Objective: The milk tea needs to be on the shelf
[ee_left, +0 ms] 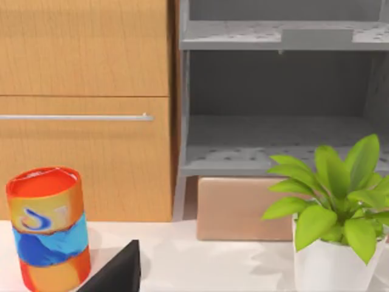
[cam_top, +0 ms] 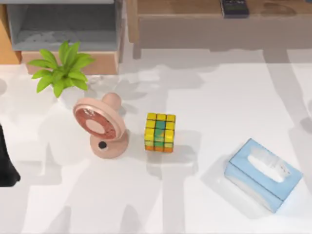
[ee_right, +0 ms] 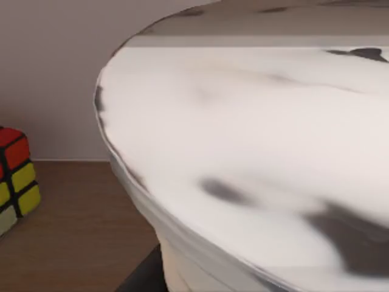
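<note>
left pincer by can | plant | fan beside cube

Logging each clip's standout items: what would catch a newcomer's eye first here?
Probably the pink desk fan left of the table's centre, with the bright puzzle cube just to its right. Next come the leafy green plant near the top left and the blue tissue box at the lower right. In the right wrist view, a white lid looms very close.

Shelf cut off at top edge; milk tea lid overruns right wrist frame, cup body barely seen.
</note>
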